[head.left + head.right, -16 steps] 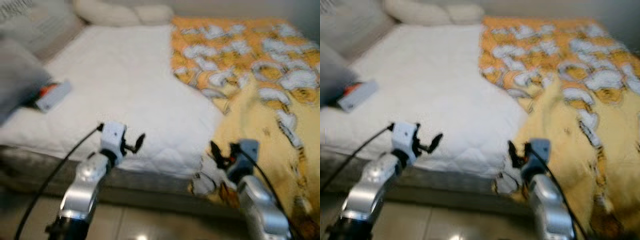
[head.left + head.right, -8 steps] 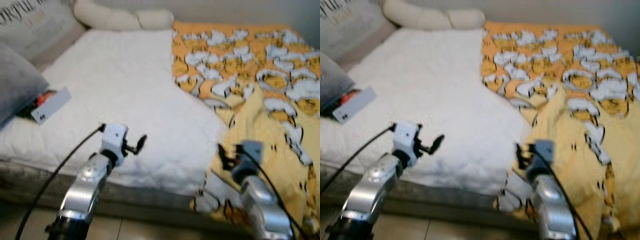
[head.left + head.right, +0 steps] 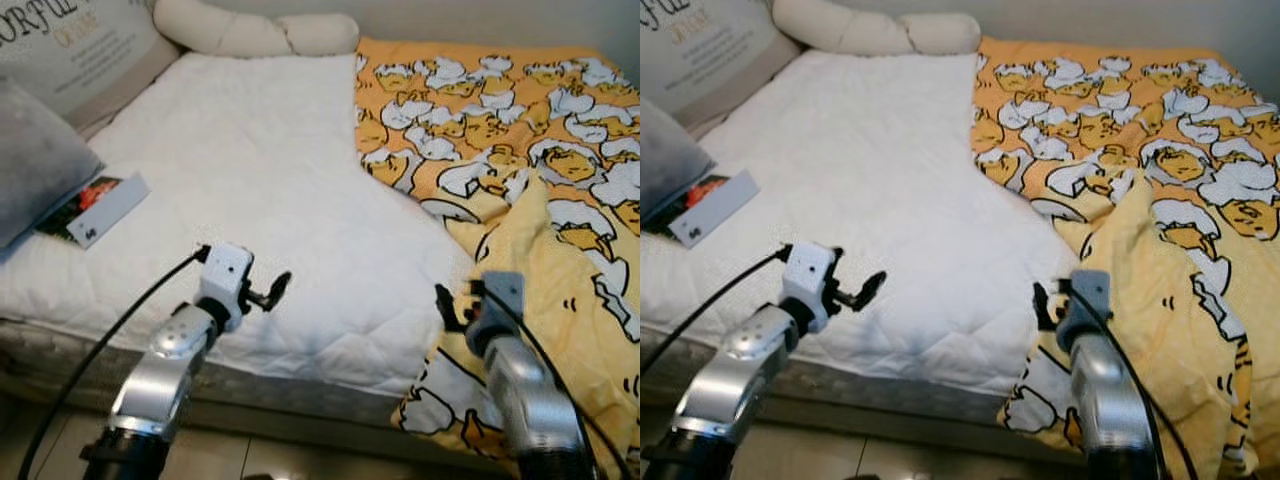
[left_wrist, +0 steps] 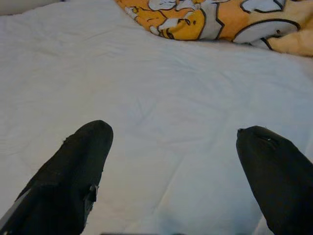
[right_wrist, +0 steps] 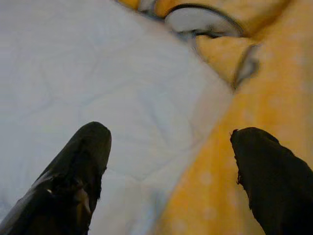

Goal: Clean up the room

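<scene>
Vs 1 s ago: whole pic shifted + sharpened, so the cam/robot moved (stepped or settled nearer the bed), not the things. Blur gone now. Right gripper (image 3: 452, 302) sits in about the same spot in the head views as before, still over the blanket edge; left gripper (image 3: 270, 292) approx same spot in the pic. Meaning: approach to the bed looks about done, likely setting up to grab the blanket – nothing held yet, so the task is early.

Grippers: left is spread wide, both fingers (image 4: 73, 171) apart w/ bare white sheet between, hovering over the near edge of the mattress (image 3: 250, 200). Right also spread wide, empty; in the right wrist view the sheet/blanket border runs betw its fingers (image 5: 73, 176), blanket side under one finger.

Task thing: yellow-orange blanket (image 3: 520, 150) w/ cartoon egg print, covers the robot's right half of the bed, pushed back diagonally so the white sheet is exposed on the left. A fold (image 3: 520, 215) ridges up near the middle of its edge; lower corner (image 3: 440, 400) hangs off the bed front toward the floor. Rumpled, not spread flat.

Other: a card or booklet (image 3: 92, 208) lies on the sheet at the robot's left, partly under a grey pillow (image 3: 35, 160) – prob paper w/ a red pic, too small to tell. Cream bolster (image 3: 255, 30) at the head end, printed cushion (image 3: 80, 45) at the far left.
</scene>
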Controlling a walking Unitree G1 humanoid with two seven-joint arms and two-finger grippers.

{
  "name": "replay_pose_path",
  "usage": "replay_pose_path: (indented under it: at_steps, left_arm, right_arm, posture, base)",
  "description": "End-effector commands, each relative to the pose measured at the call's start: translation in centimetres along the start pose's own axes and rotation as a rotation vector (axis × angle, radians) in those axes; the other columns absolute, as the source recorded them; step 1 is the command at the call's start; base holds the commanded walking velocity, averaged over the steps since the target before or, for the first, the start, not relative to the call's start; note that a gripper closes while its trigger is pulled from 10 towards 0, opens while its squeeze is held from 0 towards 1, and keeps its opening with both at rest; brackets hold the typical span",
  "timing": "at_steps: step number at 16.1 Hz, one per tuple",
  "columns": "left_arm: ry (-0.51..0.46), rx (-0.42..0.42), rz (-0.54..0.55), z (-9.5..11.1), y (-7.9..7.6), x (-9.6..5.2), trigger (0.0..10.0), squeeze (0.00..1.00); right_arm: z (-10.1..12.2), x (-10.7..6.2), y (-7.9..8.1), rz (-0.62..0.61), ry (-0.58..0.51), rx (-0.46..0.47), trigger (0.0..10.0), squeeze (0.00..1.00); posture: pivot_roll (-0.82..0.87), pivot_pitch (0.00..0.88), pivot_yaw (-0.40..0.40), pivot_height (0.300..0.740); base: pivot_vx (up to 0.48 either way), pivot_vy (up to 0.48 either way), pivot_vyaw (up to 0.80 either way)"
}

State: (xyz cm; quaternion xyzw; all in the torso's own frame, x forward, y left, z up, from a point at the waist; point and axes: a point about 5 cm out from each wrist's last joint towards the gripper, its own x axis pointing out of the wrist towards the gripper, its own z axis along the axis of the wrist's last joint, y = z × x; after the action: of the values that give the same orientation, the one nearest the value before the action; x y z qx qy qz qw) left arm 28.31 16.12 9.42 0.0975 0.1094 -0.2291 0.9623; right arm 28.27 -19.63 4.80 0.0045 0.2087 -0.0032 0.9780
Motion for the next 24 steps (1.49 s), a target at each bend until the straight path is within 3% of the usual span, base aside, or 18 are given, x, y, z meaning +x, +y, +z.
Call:
replay_pose_path:
  at_steps: [1,3,4,5,9,10,11,16,24]
  left_arm:
    - [-0.013,0.038,-0.079,0.6,0.0,0.0,10.0,0.35]
    - [0.014,0.081,-0.197,0.8,-0.1,-0.5,10.0,0.35]
    - [0.022,0.091,-0.219,0.8,0.0,-0.7,10.0,0.35]
    - [0.036,0.106,-0.259,0.9,0.0,-1.0,10.0,0.35]
    - [0.098,0.164,-0.425,1.0,-0.1,-2.5,10.0,0.34]
    - [0.117,0.168,-0.46,1.0,-0.2,-2.8,10.0,0.35]
    - [0.126,0.172,-0.478,1.0,-0.2,-3.0,10.0,0.35]
    - [0.164,0.185,-0.52,1.0,-0.2,-3.9,10.0,0.34]
    - [0.186,0.17,-0.561,0.9,-0.8,-4.2,10.0,0.35]
  right_arm:
    - [-0.3,1.0,-0.5,0.013,0.069,-0.031,10.0,1.0]
    - [-1.0,2.5,-1.7,-0.012,0.182,-0.061,10.0,1.0]
    - [-1.2,2.7,-2.0,-0.019,0.208,-0.067,10.0,0.63]
    - [-1.5,3.0,-2.3,-0.03,0.246,-0.07,10.0,0.0]
    - [-2.0,3.6,-2.8,-0.022,0.339,-0.037,9.8,0.0]
    - [-2.7,3.4,-2.9,-0.039,0.362,-0.014,3.9,0.0]
    - [-3.1,3.3,-2.9,-0.043,0.377,-0.006,0.0,0.0]
    - [-5.3,2.3,-3.8,-0.102,0.456,-0.044,0.0,0.0]
    - [-6.0,1.8,-4.8,-0.145,0.478,-0.064,0.0,0.0]
  posture:
    - [-0.01,0.0,0.015,0.74]
    - [0.0,0.0,0.012,0.74]
    - [0.01,0.0,0.011,0.74]
    - [0.01,0.0,0.011,0.74]
    - [0.04,0.02,0.02,0.74]
    - [0.05,0.033,0.024,0.74]
    - [0.06,0.041,0.026,0.74]
    - [0.09,0.073,0.04,0.74]
    - [0.08,0.078,0.036,0.74]
  base:
    - [0.0,0.0,0.0]
    - [0.0,0.0,0.0]
    - [0.0,0.0,0.0]
    - [0.0,0.0,0.0]
    - [0.0,0.0,0.0]
    - [0.0,0.0,0.0]
    - [0.0,0.0,0.0]
    - [0.0,0.0,0.0]
    - [0.0,0.0,0.0]
